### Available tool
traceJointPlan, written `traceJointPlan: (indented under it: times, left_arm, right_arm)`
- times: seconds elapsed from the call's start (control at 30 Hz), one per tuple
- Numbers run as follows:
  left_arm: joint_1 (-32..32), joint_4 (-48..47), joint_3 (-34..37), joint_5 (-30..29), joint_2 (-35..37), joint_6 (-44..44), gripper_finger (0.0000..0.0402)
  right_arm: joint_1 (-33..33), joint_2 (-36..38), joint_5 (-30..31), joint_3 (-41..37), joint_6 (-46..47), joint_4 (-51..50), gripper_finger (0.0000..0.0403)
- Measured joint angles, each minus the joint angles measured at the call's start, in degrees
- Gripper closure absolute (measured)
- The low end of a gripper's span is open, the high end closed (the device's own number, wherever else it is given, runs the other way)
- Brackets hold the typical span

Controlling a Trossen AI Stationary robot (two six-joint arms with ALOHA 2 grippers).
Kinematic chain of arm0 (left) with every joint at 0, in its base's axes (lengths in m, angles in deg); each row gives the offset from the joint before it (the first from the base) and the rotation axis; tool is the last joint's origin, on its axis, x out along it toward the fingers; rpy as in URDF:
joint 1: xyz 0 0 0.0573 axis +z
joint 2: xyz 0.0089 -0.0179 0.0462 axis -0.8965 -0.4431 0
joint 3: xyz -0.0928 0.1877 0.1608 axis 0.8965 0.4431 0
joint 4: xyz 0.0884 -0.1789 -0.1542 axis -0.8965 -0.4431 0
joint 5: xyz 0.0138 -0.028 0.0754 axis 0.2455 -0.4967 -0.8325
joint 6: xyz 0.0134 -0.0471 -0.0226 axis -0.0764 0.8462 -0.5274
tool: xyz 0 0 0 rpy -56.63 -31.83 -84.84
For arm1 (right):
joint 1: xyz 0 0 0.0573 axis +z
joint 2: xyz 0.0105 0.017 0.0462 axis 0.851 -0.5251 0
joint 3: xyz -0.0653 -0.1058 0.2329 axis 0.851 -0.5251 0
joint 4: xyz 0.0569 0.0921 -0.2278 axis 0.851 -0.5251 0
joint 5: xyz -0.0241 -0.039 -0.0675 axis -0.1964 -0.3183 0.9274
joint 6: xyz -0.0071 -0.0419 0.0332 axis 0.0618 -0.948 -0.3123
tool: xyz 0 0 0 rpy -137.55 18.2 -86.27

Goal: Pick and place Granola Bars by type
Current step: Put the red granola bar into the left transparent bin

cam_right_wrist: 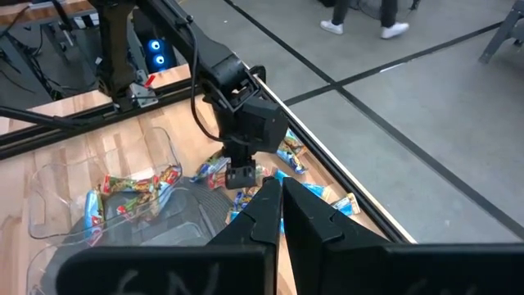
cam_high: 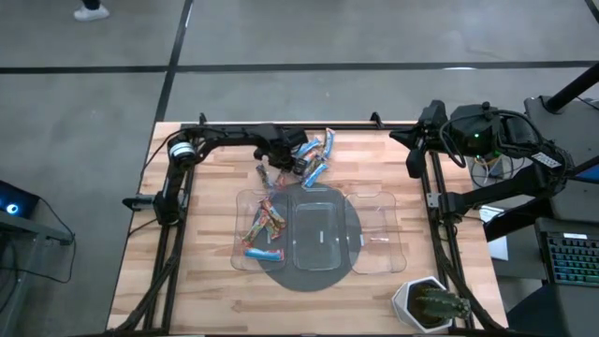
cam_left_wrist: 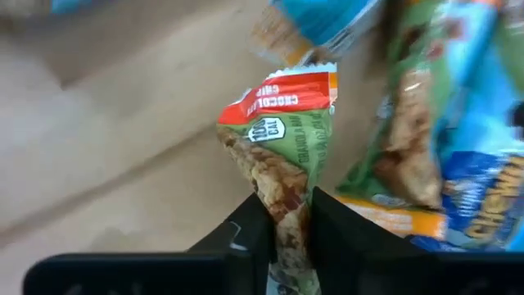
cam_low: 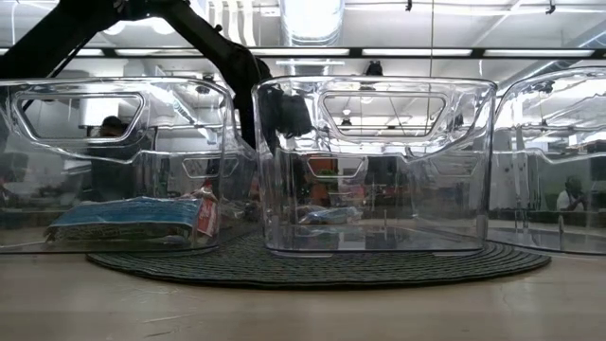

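Sorting partly done: several foil-wrapped granola bars (cam_high: 264, 227) already in the left clear plastic tray (cam_high: 241, 201), middle tray (cam_high: 319, 232) empty, loose pile (cam_high: 316, 161) near the desk's far edge, left gripper (cam_left_wrist: 282, 215) clenched on a green-and-red wrapped bar (cam_left_wrist: 282, 139) there, right gripper (cam_right_wrist: 282, 193) shut, parked.

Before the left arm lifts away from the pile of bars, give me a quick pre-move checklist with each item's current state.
1. Left gripper closed on a red-and-green granola bar: ok, the bar sits pinched between the fingers.
2. Only one bar pinched: ok in the left wrist view.
3. Neighbouring blue bars apart from the held bar: cannot tell.
4. Left clear tray already holds bars, middle tray open: ok.
5. Right gripper shut, parked at the table's far right edge: ok.
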Motion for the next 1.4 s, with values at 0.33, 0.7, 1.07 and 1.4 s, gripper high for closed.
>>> traceJointPlan:
  times: [0.33, 0.7, 1.07, 1.4]
  left_arm:
    - [1.0, -11.0, -12.0, 0.4, 0.0, -8.8, 0.0355]
    - [-0.4, -33.9, -37.9, 4.0, 0.0, -18.4, 0.0355]
    - [-9.5, -43.2, -39.4, 6.5, 8.4, -24.8, 0.0356]
    - [-19.0, -33.4, -15.7, 6.9, 20.1, -22.0, 0.0356]
  right_arm:
    - [0.0, 0.0, 0.0, 0.0, 0.0, -1.3, 0.0394]
    - [0.0, 0.0, 0.0, 0.0, 0.0, -1.5, 0.0394]
    - [0.0, 0.0, 0.0, 0.0, 0.0, -1.4, 0.0394]
    - [0.0, 0.0, 0.0, 0.0, 0.0, -0.9, 0.0394]
